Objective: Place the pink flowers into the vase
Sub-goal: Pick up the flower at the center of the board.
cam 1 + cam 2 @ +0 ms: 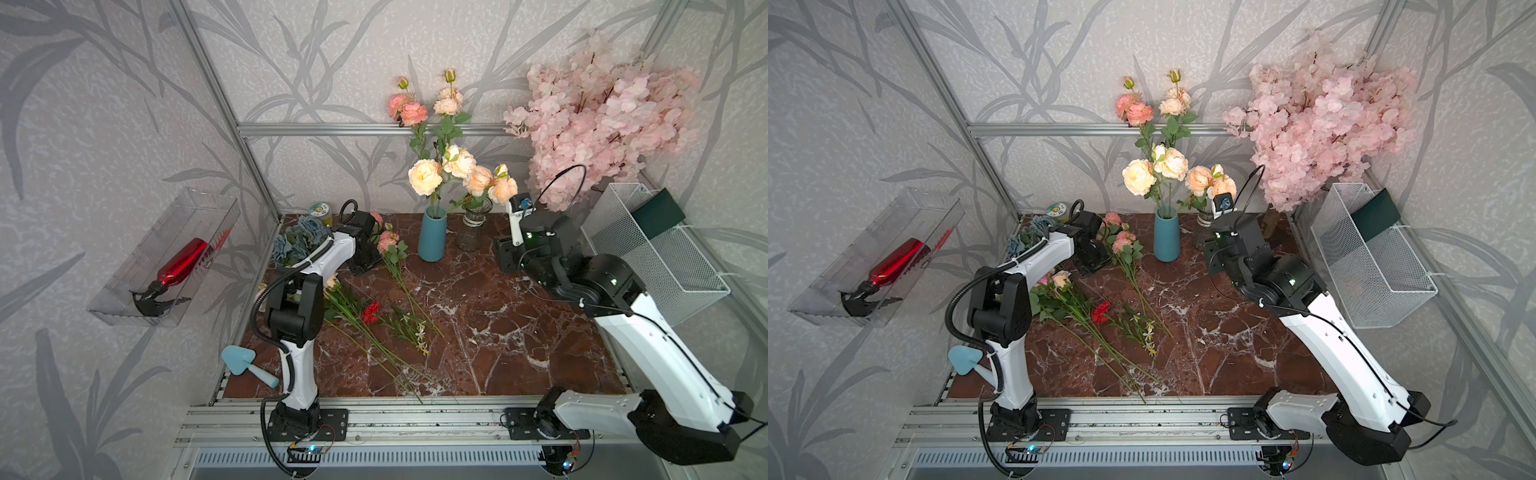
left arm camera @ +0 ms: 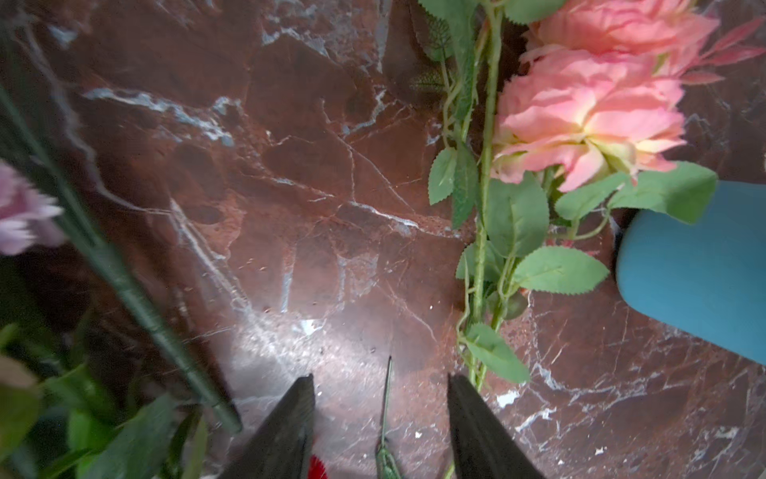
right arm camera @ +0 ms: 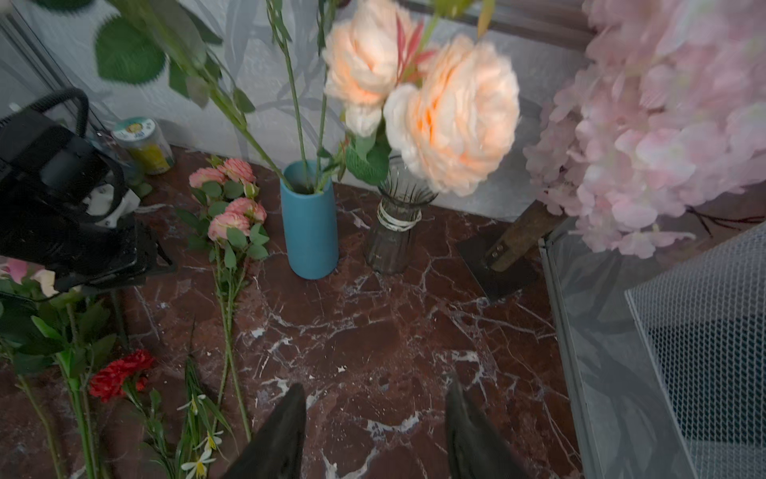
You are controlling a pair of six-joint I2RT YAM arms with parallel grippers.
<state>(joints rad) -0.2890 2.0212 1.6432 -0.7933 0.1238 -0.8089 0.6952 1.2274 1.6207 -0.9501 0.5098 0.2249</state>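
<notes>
Left wrist view: the left claw [image 2: 380, 376] is seen open, jaws apart above the marble desk [image 2: 290, 186], with nothing gripped. Only a thin green stalk tip [image 2: 388, 390] lies between them, and its plant cannot be identified. The nearest pink rose spray [image 2: 588, 120] lies flat on the desk, its stem passing just beside one jaw and its leaves reaching to the blue vase [image 2: 696, 269]. A closure made here is judged likely to catch the stray stalk, or nothing, instead of the rose stem. If the spray is taken low on its long stem, the heavy heads may swing and the stem may twist in the grip. The blue vase is narrow-mouthed and already holds tall pink sprays [image 1: 411, 110], so a clumsy insertion could snag them or tip it. A second pink spray [image 1: 1061, 278] is noted in a top view, partly under the left arm. A red carnation [image 1: 370, 311] and a white-and-yellow sprig [image 1: 415, 328] lie among the stems and could be picked up by mistake. The right claw [image 3: 376, 385] is likewise open and empty over bare desk. The right arm is raised close to the glass vase [image 1: 469, 230] of peach roses [image 1: 461, 164], which could be brushed. The blossom tree [image 1: 602, 112] and wire basket [image 1: 648, 249] crowd that side.
</notes>
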